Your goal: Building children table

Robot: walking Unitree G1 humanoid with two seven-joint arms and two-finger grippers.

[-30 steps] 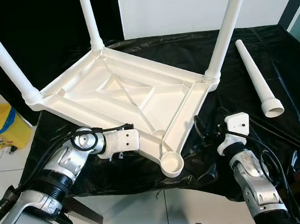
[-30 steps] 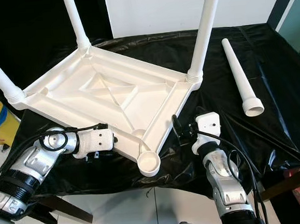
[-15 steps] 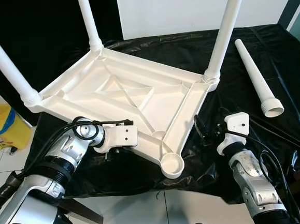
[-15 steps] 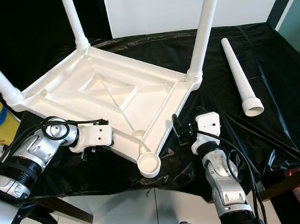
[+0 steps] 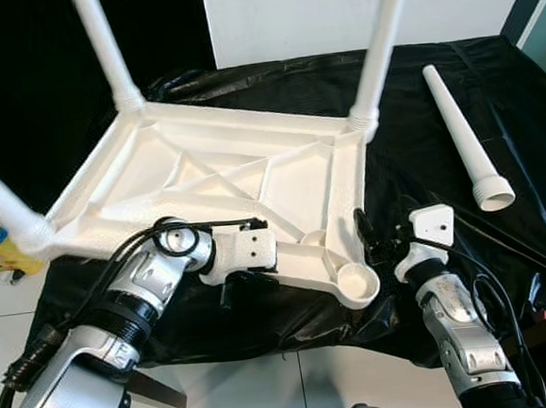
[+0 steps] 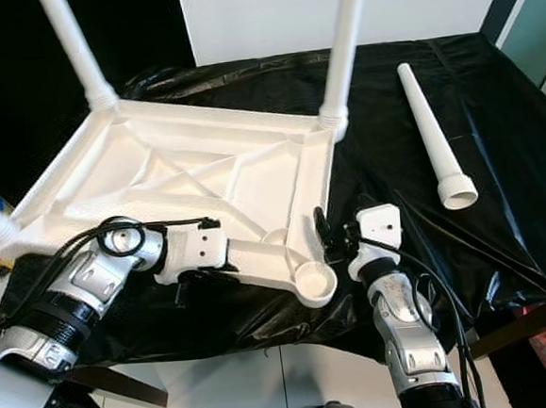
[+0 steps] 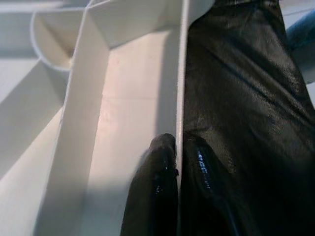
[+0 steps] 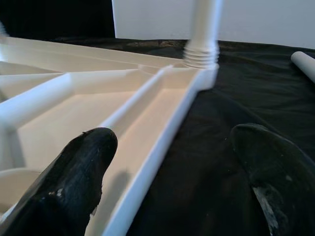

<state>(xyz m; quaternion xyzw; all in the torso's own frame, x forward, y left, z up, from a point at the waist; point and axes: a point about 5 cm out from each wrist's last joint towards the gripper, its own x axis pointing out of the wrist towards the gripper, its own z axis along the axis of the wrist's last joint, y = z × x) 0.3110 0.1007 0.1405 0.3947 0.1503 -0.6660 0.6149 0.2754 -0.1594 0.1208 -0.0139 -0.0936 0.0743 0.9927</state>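
The white tabletop (image 5: 224,184) lies upside down on a black sheet (image 5: 439,153), three legs screwed in and standing up. The left gripper (image 7: 178,162) is clenched on the tabletop's near rim, beside the empty corner socket (image 5: 357,280). The right gripper (image 8: 182,167) hangs released just beside that corner. The loose leg (image 5: 465,142) lies well apart, right.

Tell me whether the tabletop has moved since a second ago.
Yes. The tabletop, pinched at its rim by the left pincer, has swung round: its empty socket now lies nearer the right pincer, while the loose leg stays put.
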